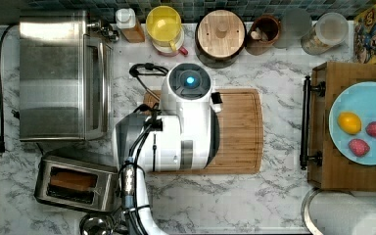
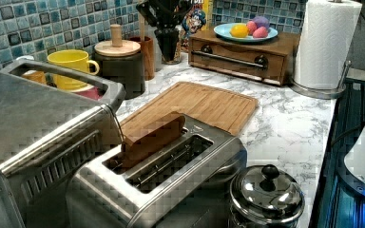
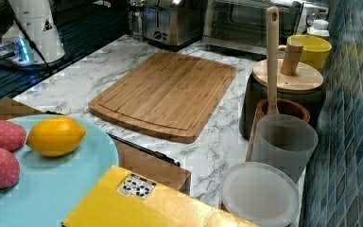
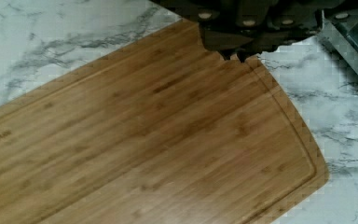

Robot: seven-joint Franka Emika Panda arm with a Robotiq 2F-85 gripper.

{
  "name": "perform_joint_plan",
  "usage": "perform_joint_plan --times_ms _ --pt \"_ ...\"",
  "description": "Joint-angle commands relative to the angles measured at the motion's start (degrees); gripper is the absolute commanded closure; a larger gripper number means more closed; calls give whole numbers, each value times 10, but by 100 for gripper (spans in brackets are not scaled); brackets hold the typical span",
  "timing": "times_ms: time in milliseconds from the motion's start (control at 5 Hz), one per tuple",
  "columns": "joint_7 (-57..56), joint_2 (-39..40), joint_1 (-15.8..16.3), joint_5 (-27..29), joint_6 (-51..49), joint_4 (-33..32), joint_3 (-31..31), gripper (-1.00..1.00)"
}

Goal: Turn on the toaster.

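The small brushed-steel toaster [image 1: 104, 188] stands at the top view's lower left, below the big toaster oven. A brown slice of bread [image 1: 73, 180] sits in one of its two long slots and sticks up out of it [image 2: 152, 137]; the other slot is dark. The toaster's steel top [image 2: 211, 137] lies close in the left view, and its knob end [image 3: 170, 21] shows far back in the right view. My white arm [image 1: 188, 127] hangs over the bamboo cutting board [image 1: 240, 132], to the toaster's upper right in the top view. My gripper [image 4: 235, 55] is shut on nothing above the board's edge.
A large steel toaster oven [image 1: 58, 73] fills the top view's left side. A lidded steel pot [image 2: 266, 194] stands right beside the toaster. A yellow mug [image 1: 164, 24], jars, a wooden box [image 1: 342, 166] bearing a fruit plate and a paper towel roll [image 2: 325, 42] line the counter's edges.
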Motion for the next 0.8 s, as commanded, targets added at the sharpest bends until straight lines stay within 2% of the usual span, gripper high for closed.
perform_joint_plan --times_ms 200,400,600,800 --pt "-53 -66 40 10 30 -82 64 100" --pt "-56 -104 54 21 48 -125 61 100" --pt "-83 -134 50 47 31 -145 68 100" --pt "-88 -149 66 43 42 -173 75 100"
